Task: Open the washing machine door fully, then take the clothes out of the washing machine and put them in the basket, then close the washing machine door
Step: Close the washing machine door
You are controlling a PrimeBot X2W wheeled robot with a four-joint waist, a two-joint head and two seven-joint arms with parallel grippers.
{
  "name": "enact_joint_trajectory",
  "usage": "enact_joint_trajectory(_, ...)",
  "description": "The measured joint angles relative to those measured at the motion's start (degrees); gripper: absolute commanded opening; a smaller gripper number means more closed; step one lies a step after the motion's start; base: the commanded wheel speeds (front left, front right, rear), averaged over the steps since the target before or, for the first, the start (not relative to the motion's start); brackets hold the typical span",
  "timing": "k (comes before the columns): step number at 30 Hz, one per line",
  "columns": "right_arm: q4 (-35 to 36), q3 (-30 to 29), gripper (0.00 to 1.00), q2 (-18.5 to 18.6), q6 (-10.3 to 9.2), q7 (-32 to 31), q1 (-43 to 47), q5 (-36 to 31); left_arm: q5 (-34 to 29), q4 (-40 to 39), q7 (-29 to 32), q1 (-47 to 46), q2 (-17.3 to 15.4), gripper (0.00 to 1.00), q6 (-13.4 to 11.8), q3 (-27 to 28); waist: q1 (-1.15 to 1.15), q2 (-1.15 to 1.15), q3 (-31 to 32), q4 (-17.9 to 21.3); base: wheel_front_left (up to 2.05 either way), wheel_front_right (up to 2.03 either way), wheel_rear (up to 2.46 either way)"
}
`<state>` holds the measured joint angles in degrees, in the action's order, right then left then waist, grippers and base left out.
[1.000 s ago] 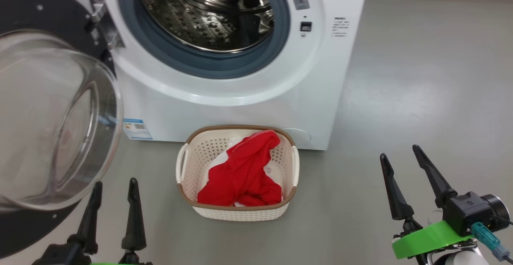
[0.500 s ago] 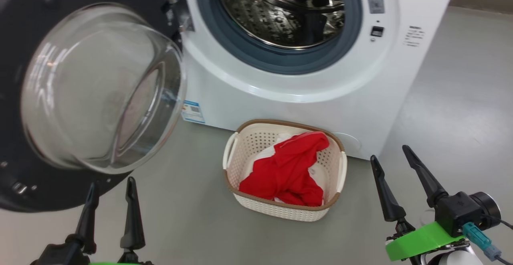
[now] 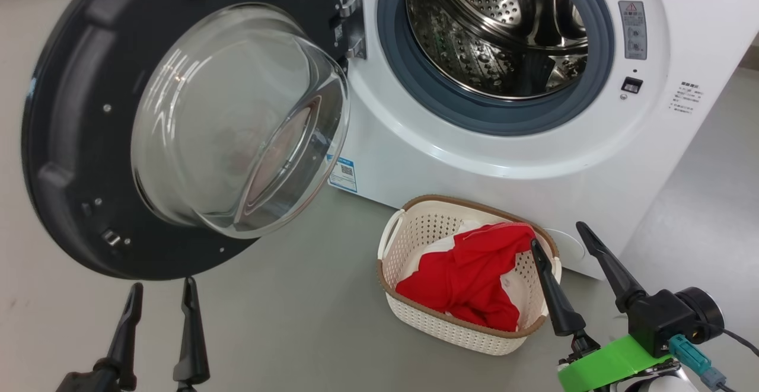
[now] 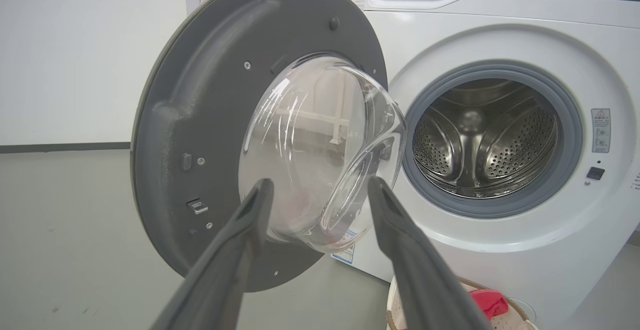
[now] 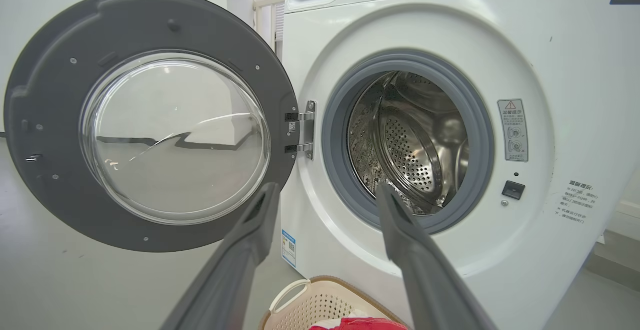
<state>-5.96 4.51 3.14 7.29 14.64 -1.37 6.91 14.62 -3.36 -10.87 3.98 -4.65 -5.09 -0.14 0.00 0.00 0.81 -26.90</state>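
Observation:
The washing machine stands with its door swung wide open to the left, glass bowl facing me. The steel drum looks bare inside. On the floor in front sits the basket holding a red garment over some white cloth. My left gripper is open and low, below the door. My right gripper is open beside the basket's right rim, holding nothing.
Grey floor stretches between the door and the basket. A pale wall with a dark skirting line runs behind the door on the left. A blue label marks the machine's lower left corner.
The whole head view has swung, so the machine, door and basket sit further right in it. Both grippers stay open and empty; the right one now overlaps the basket's right rim.

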Motion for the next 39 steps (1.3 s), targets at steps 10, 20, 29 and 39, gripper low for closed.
enact_joint_trajectory(10,-0.04,0.46,1.00,0.00,0.00,0.00,0.00,0.01,0.09,-0.29,0.26,0.77,-0.25,1.00,-0.51,0.24,0.00,0.00,0.94,-0.61,0.00,0.00,0.00)
enact_joint_trajectory(20,-0.31,1.49,1.00,0.11,0.00,0.00,0.00,0.04,-0.02,0.77,0.18,0.76,-1.07,0.00,-0.76,0.10,0.00,0.00,0.54,-0.18,0.00,0.00,0.00)
enact_joint_trajectory(29,-0.60,1.59,1.00,0.16,0.00,0.00,-0.02,0.08,-1.46,-0.05,-2.16,-2.20,-2.24,0.00,-2.60,1.56,0.00,0.00,0.33,0.00,0.00,0.00,0.00)
enact_joint_trajectory(39,-0.97,1.76,1.00,0.97,0.00,0.00,-0.14,0.08,-1.35,0.53,-3.44,-17.22,-7.44,0.00,-4.50,10.00,0.00,0.00,-0.48,1.46,0.00,0.00,0.00)
